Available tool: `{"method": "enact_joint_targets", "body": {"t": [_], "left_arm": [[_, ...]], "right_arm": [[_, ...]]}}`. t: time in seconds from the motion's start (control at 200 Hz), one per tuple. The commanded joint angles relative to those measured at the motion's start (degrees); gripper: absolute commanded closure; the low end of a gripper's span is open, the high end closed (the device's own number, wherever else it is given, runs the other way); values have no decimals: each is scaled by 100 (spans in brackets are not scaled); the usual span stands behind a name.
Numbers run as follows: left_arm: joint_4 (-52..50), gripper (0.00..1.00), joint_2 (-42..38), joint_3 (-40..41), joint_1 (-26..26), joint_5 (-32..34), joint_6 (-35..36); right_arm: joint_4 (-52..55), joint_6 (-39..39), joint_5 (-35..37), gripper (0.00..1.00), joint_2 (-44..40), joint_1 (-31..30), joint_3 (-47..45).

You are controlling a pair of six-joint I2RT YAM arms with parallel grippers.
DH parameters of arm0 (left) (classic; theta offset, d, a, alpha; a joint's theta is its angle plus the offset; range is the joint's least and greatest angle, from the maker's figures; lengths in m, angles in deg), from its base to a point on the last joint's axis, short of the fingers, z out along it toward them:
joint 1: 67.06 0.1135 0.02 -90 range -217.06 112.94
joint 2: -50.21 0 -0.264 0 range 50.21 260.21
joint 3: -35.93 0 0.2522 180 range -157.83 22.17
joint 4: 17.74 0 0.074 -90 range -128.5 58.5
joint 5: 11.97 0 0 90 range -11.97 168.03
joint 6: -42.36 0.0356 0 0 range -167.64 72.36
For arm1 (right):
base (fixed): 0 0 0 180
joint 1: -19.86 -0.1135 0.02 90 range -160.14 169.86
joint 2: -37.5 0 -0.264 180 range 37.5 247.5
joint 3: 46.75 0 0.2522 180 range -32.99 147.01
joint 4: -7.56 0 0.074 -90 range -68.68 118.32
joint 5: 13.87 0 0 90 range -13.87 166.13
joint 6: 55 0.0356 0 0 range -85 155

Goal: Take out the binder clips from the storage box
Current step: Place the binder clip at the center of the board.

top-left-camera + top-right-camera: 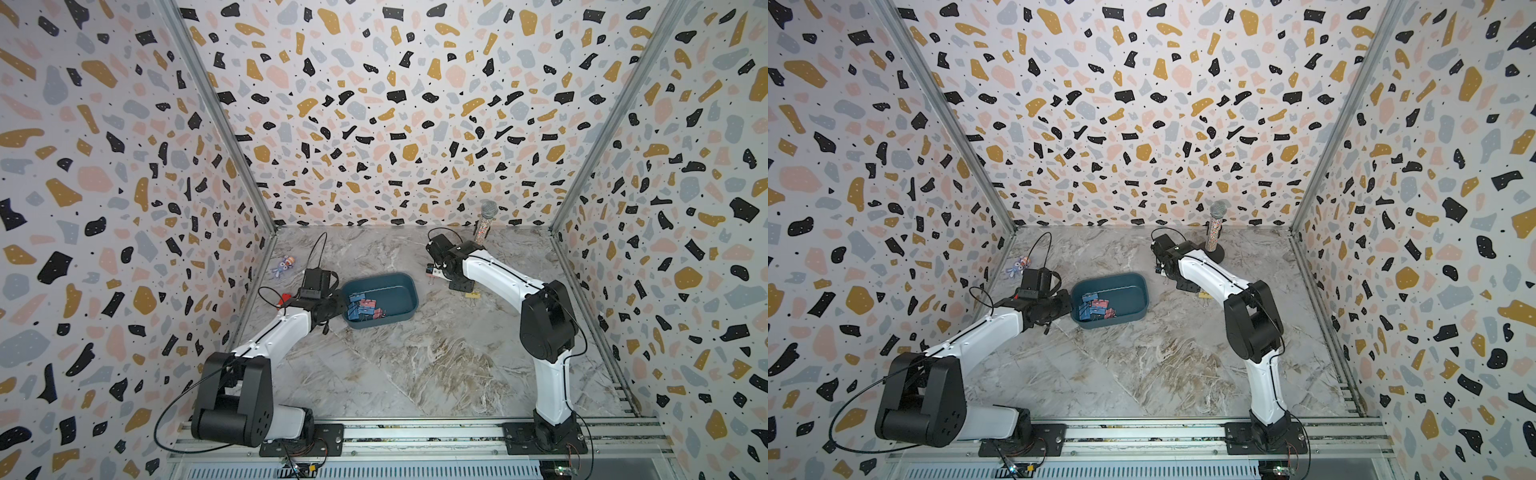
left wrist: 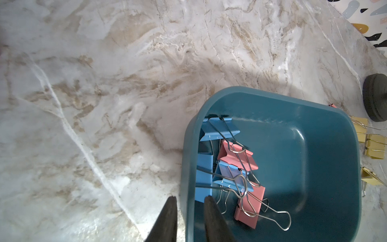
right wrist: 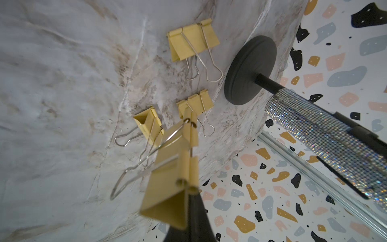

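The storage box [image 1: 399,277] [image 1: 1121,277] is a dark teal tub left of the table's middle. Several blue and pink binder clips [image 1: 361,307] [image 2: 236,159] lie piled at its left end. My left gripper [image 1: 337,305] [image 2: 190,198] is at that end, one finger outside the box wall [image 2: 189,209] and one inside, part open. My right gripper [image 1: 461,286] [image 3: 189,193] hangs well above the table to the box's right, shut on a yellow binder clip [image 3: 171,178]. Three yellow clips [image 3: 192,39] [image 3: 196,102] [image 3: 147,123] lie on the table below it.
A glittery microphone [image 1: 486,226] on a black round stand [image 3: 249,69] is upright close behind the right gripper. A purple toy figure [image 1: 284,266] and a red block [image 1: 286,298] lie by the left wall. Patterned walls close in three sides.
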Motion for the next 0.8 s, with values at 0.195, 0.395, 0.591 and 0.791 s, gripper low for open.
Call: {"method": "enact_joint_targets", "body": {"t": [0.195, 0.395, 0.591, 0.791], "left_arm": [[146, 74, -106, 30, 26, -37, 64], [148, 74, -109, 32, 26, -36, 62], [150, 74, -104, 36, 27, -61, 51], [153, 74, -105, 28, 26, -70, 44]], "right_arm": [[-83, 168, 130, 100, 196, 84, -116], [-240, 174, 139, 100, 261, 84, -318], [-346, 195, 60, 100, 291, 84, -437], [-352, 222, 31, 100, 400, 81, -446]]}}
